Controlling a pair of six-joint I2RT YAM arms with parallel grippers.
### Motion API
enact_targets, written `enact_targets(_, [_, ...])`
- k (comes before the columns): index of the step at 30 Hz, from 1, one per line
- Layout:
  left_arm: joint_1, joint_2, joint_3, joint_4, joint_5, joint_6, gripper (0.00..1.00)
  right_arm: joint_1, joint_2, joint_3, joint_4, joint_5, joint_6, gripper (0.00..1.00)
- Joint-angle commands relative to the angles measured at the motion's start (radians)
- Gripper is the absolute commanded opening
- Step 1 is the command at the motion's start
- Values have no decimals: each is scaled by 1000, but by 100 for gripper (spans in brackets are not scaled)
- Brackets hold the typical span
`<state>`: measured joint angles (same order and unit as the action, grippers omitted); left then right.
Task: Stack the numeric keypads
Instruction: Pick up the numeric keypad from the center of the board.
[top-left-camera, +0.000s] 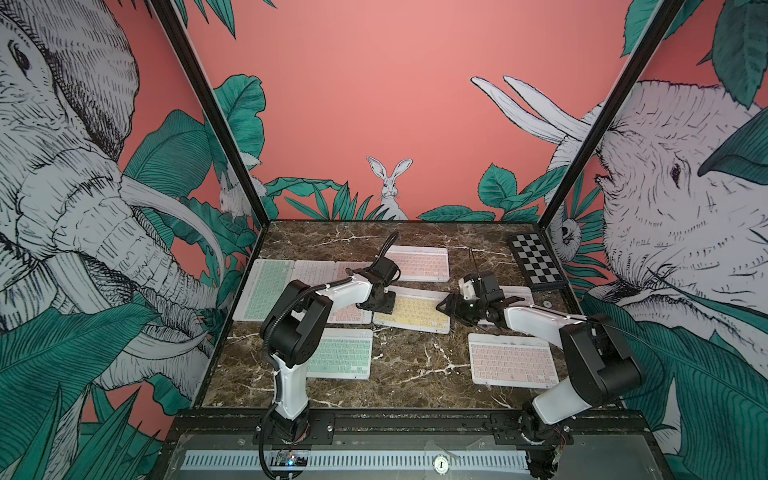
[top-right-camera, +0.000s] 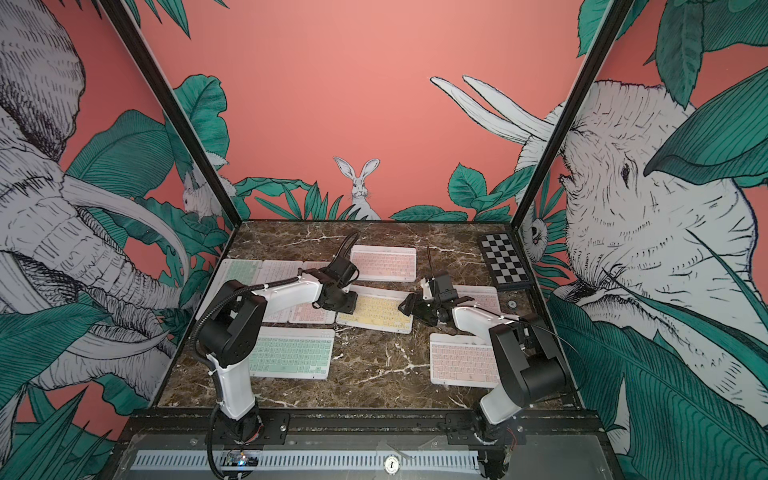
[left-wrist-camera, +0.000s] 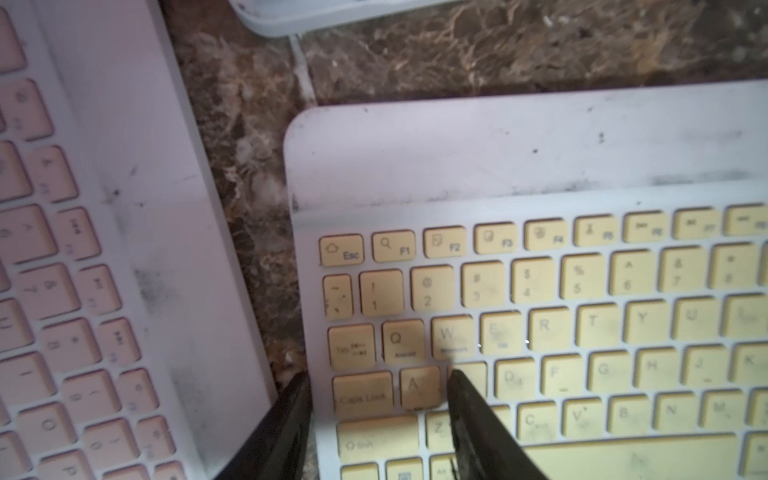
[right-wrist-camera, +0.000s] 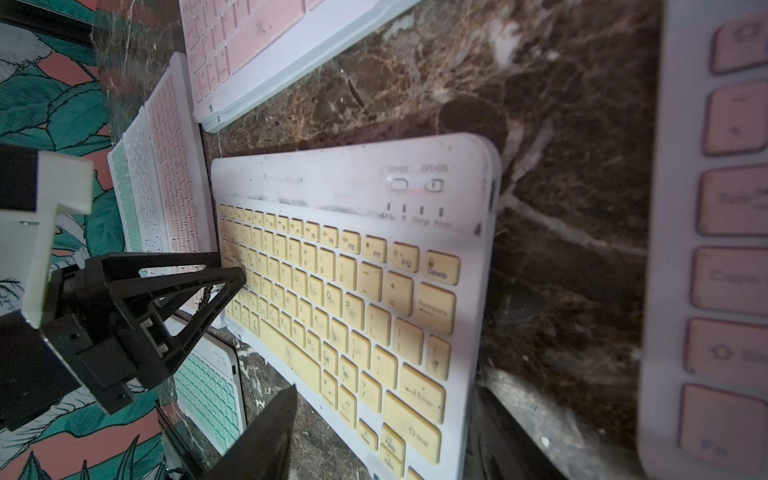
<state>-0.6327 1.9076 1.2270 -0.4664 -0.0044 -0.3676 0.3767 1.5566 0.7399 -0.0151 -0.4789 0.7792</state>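
1. At the far left, by the wall, a mint keyboard (top-left-camera: 266, 286), a white keyboard (top-left-camera: 313, 270) and a pink keyboard (top-left-camera: 351, 316) lie flat side by side in a row on the brown marble tabletop (top-left-camera: 415, 376). Their short ends point to the back.
2. Nearer the front edge, a second mint keyboard (top-left-camera: 345, 359) lies alone with its long side across the table. The left arm's upright link hides its left end in both top views.
3. The yellow keyboard (top-left-camera: 415, 313) lies in the middle of the table, slightly skewed. It sits just beside the row's pink keyboard, with a strip of marble between them.
4. The left gripper (top-left-camera: 376, 307) comes down on the yellow keyboard's left short end.
5. In the left wrist view its jaws are part open around that end. One finger (left-wrist-camera: 461, 399) rests on the keys beside the A key and the other finger (left-wrist-camera: 291, 411) lies against the outer edge. Whether that finger reaches under the frame is not clear.
6. Behind the yellow keyboard and apart from it, a back pink keyboard (top-left-camera: 419, 262) lies flat.
7. The right gripper (top-left-camera: 449, 309) is close to the yellow keyboard's right short end. Its jaws are spread wide and grip nothing.
8. Under the right arm a right pink keyboard (top-right-camera: 484, 296) shows only in part.
9. A near pink keyboard (top-left-camera: 513, 359) lies flat towards the front right.
10. A black-and-white checkered board (top-left-camera: 536, 259) lies in the back right corner.
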Motion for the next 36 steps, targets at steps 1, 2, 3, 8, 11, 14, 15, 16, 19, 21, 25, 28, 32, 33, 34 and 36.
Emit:
enact_targets(1, [-26,15,-47,-6,94,14,54,2,-39,-3,81,-65,12,65])
enact_targets(2, [-26,13,-48,-6,94,13,54,1,-38,-4,80,-64,12,65])
enact_targets(3, [-26,13,-50,-5,95,13,54,1,-35,-3,76,-58,8,65])
enact_targets(8, [-27,8,-57,-6,95,5,54,0,-7,24,18,-22,-27,65])
enact_targets(11, [-27,5,-58,-6,89,3,54,0,17,61,-70,31,-65,65])
enact_targets(14, [-25,4,-61,-3,82,-1,54,1,37,101,-172,87,-113,65])
enact_targets(15, [-26,4,-63,-3,79,-2,54,0,37,106,-190,103,-123,65])
enact_targets(16, [-26,4,-64,-2,77,-4,54,-1,61,105,-198,118,-127,65])
enact_targets(19, [-26,3,-71,0,75,-8,54,1,70,108,-230,154,-143,65])
enact_targets(21, [-26,0,-76,2,74,-10,54,0,74,108,-242,167,-150,65])
enact_targets(25, [-27,-7,-81,-3,66,-7,54,1,75,110,-254,191,-159,66])
enact_targets(28, [-26,-9,-81,-10,61,0,54,2,91,110,-243,176,-159,66])
enact_targets(32, [-27,-5,-81,-12,58,7,54,11,104,103,-210,151,-141,66])
enact_targets(33, [-27,-4,-83,-9,57,7,54,15,106,102,-199,144,-132,66])
enact_targets(34, [-27,-3,-85,-7,57,9,54,19,109,98,-186,134,-123,66])
enact_targets(36, [-27,0,-87,-7,58,10,54,25,112,92,-153,109,-104,66])
